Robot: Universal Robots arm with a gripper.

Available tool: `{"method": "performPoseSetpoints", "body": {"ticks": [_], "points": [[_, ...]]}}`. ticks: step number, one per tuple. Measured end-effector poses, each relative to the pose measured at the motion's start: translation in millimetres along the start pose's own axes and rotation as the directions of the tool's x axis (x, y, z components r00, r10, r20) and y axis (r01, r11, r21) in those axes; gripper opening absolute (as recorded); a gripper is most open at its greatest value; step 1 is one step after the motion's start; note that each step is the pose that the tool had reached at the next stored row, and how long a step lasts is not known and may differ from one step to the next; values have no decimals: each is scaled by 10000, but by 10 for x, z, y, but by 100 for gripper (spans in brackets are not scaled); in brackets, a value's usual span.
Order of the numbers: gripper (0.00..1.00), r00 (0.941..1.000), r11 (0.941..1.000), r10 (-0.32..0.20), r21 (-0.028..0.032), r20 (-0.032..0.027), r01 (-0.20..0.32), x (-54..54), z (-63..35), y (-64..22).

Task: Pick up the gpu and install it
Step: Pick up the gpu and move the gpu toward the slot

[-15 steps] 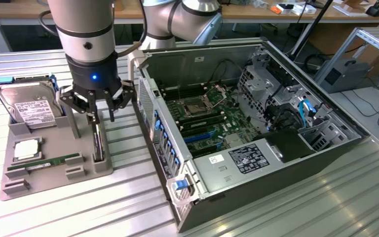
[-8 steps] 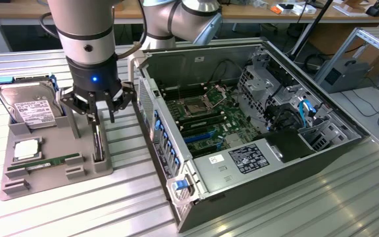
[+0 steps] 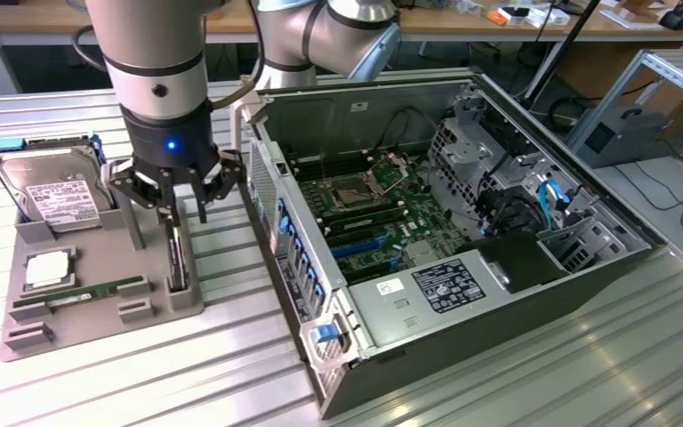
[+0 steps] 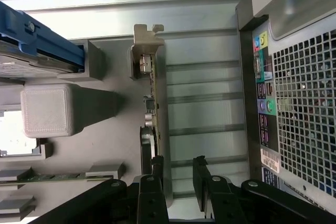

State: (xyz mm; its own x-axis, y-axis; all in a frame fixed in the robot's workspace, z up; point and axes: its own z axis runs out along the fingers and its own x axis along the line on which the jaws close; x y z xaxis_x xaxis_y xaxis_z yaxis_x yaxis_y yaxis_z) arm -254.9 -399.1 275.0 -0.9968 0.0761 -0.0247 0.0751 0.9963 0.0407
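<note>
Claw, fingers spread, hangs directly over the gpu, which stands on edge in a grey holder. Opened computer case lies just beside, on the bench.

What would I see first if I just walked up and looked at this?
The big computer case lying open at the exterior view's right grabs the eye first. Next comes the silver robot arm at the left, its black gripper open just above the gpu, which stands on edge in a gray tray.
</note>
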Motion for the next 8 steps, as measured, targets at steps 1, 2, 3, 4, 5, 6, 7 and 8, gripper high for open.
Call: {"method": "performPoseSetpoints", "body": {"ticks": [1,2,3,4,5,6,7,8], "points": [[36,10000,10000,0,1,0,0,0,3,0],[36,10000,10000,0,3,0,0,0,8,0],[36,10000,10000,0,4,0,0,0,14,-1],[36,10000,10000,0,5,0,0,1,17,-1],[36,10000,10000,0,6,0,0,1,20,-1],[36,10000,10000,0,8,0,0,1,26,-1],[36,10000,10000,-1,9,1,1,1,32,-1],[36,10000,10000,0,11,1,0,1,38,-2]]}}
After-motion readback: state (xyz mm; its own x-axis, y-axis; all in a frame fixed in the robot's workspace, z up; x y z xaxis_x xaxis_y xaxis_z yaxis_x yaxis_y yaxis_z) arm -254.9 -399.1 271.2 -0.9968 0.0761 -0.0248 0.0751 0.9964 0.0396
